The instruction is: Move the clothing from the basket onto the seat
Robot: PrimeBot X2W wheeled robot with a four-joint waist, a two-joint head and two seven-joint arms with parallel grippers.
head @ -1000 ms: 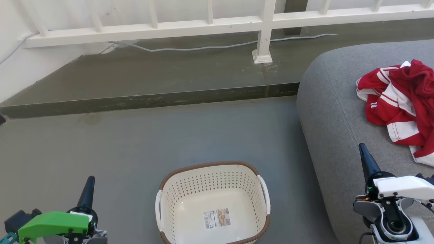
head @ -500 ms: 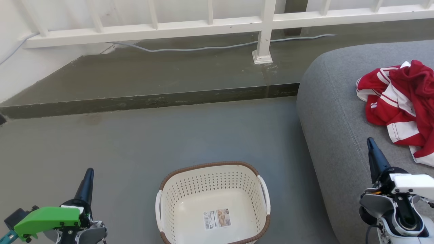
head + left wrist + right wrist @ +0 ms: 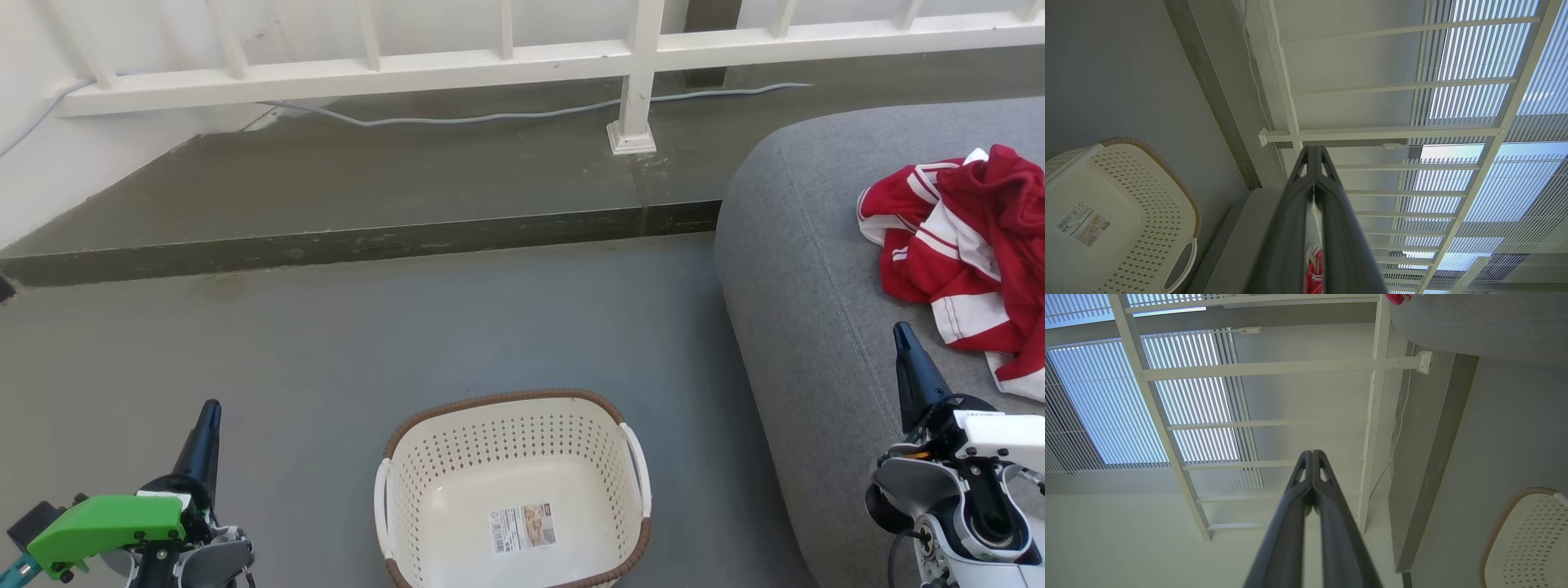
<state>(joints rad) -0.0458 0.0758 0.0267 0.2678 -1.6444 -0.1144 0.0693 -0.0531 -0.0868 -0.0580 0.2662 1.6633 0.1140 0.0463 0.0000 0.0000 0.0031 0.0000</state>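
Note:
The red and white clothing [image 3: 967,245] lies crumpled on the grey seat [image 3: 808,269] at the right. The cream basket [image 3: 513,490] with a brown rim stands on the floor at bottom centre, holding nothing but its label sticker [image 3: 522,527]. My left gripper [image 3: 211,411] is shut at the lower left, left of the basket, fingers pointing up. My right gripper [image 3: 902,335] is shut at the lower right, over the seat's front part, just short of the clothing. In the left wrist view the shut fingers [image 3: 1313,192] point past the basket [image 3: 1118,220] toward the railing.
A raised concrete step [image 3: 359,237] crosses the floor beyond the basket. A white railing [image 3: 506,57] with a post [image 3: 633,114] runs along the back, and a grey cable [image 3: 490,114] lies on the step. Bare grey floor [image 3: 326,351] spreads left of the basket.
Both grippers have shifted slightly: the left one rose a little in the head view, and the right one moved rightward toward the clothing. The basket and clothing stayed put.

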